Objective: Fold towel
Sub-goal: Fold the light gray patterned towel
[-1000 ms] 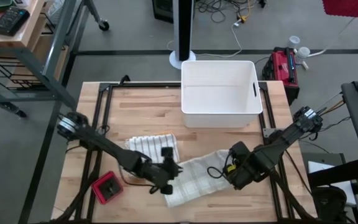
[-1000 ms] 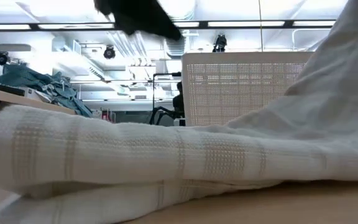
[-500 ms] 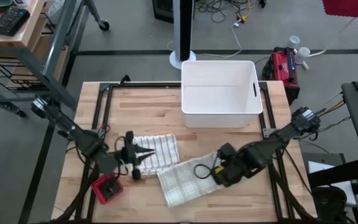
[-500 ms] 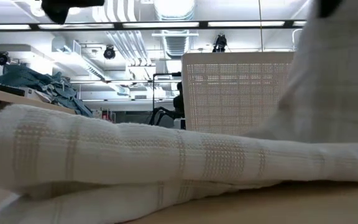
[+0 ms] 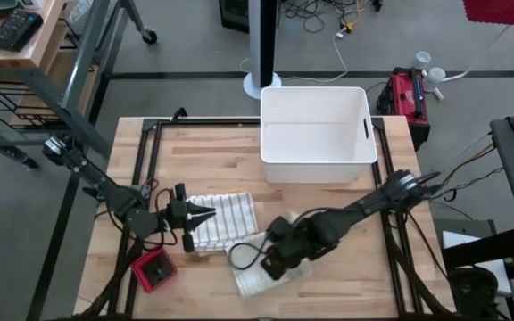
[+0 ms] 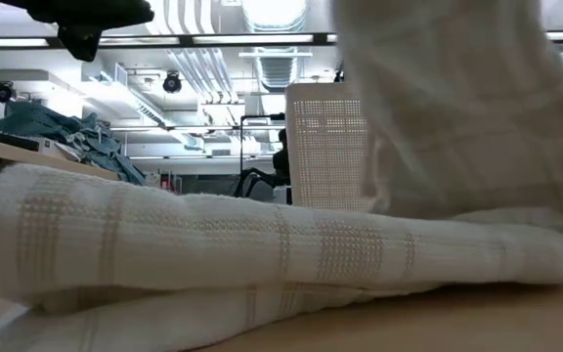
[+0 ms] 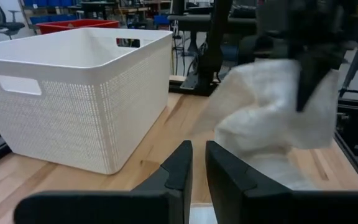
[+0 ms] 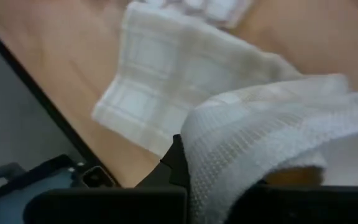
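A pale plaid towel [image 5: 259,280] lies near the table's front edge. One end of it [image 6: 457,117] is lifted and carried over the part that lies flat [image 6: 262,254]. My right gripper [image 5: 273,261] is shut on that lifted end, above the flat part. A folded striped towel [image 5: 228,218] lies flat on the wood to the left. My left gripper [image 5: 207,214] hovers level over its left edge, fingers [image 7: 180,167] almost together with nothing between them, and points toward the lifted towel [image 7: 272,112]. My right gripper pinches a bunched end of the plaid towel [image 8: 260,124] between its two fingers; the cloth drapes over the fingers [image 8: 178,163] and hides the place of contact. The fingers slant down from the table's right. The held end hangs slack, clear of the wood, and the rest [image 8: 151,81] lies flat.
A white perforated basket [image 5: 315,169] stands at the table's far middle, seen close in the left wrist view [image 7: 73,106]. A small red object [image 5: 154,269] sits at the near left. A black cable loop [image 5: 239,254] hangs by my right gripper.
My left gripper has drawn back from the plaid towel toward the table's left edge and turned level over the striped towel. My right gripper has gone toward the table's left with the towel's end, folding it over the near-left part, which has stayed on the wood.
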`<action>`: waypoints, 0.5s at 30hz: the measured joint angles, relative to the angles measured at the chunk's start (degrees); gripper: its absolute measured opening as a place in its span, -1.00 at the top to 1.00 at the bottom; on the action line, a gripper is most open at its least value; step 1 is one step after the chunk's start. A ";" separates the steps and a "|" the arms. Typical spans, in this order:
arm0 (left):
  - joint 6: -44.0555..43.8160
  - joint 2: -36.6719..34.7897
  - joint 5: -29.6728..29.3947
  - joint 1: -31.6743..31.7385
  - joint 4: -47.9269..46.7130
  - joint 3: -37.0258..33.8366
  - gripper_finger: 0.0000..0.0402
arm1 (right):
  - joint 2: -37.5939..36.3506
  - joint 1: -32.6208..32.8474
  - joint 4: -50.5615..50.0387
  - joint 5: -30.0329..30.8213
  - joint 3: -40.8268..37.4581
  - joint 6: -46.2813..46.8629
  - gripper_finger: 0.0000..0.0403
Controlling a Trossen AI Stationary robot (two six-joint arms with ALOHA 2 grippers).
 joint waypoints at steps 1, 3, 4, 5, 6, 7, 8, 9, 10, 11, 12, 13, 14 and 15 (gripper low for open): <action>0.02 0.23 0.02 0.00 -0.06 0.18 0.82 | 1.91 -0.23 -0.03 -0.60 2.15 -0.71 0.99; 0.32 0.87 0.04 0.00 -0.16 0.75 0.82 | 5.73 -0.54 -0.15 -1.77 6.08 -2.50 0.99; 0.52 1.34 0.02 0.00 -0.19 1.03 0.82 | 7.63 -0.75 -0.20 -2.55 8.00 -3.26 0.99; 0.92 1.79 0.05 0.00 -0.21 1.33 0.82 | 9.60 -1.04 -0.23 -3.22 9.87 -4.16 0.99; 1.15 2.24 0.13 0.00 -0.41 1.58 0.82 | 11.63 -1.36 -0.22 -3.96 11.68 -4.82 0.99; 1.19 2.67 0.28 0.00 -0.45 1.78 0.82 | 13.63 -1.64 -0.34 -4.48 13.51 -5.59 0.99; 1.27 3.17 0.54 0.00 -0.43 2.04 0.82 | 15.63 -2.00 -0.43 -5.04 15.21 -6.12 0.99; 1.29 3.51 0.56 0.00 -0.42 2.21 0.82 | 17.83 -2.33 -0.52 -5.53 17.13 -6.56 0.99; 1.31 3.83 0.56 0.00 -0.57 2.37 0.82 | 19.95 -2.65 -0.48 -6.11 19.09 -7.22 0.98; 1.31 4.16 0.56 0.00 -0.73 2.60 0.82 | 22.13 -2.92 -0.46 -6.93 21.17 -8.10 0.96; 1.32 4.46 0.56 0.00 -0.84 2.73 0.82 | 24.24 -3.08 -0.50 -7.55 23.43 -9.19 0.92; 1.32 4.70 0.56 0.00 -0.87 2.77 0.82 | 26.27 -3.31 -0.41 -7.97 25.59 -10.35 0.86; 1.32 4.91 0.59 0.00 -0.91 2.77 0.82 | 27.68 -3.46 0.98 -8.35 26.34 -11.25 0.80; 1.32 5.11 0.58 0.00 -0.91 2.77 0.82 | 27.94 -3.68 3.74 -9.12 25.42 -11.97 0.73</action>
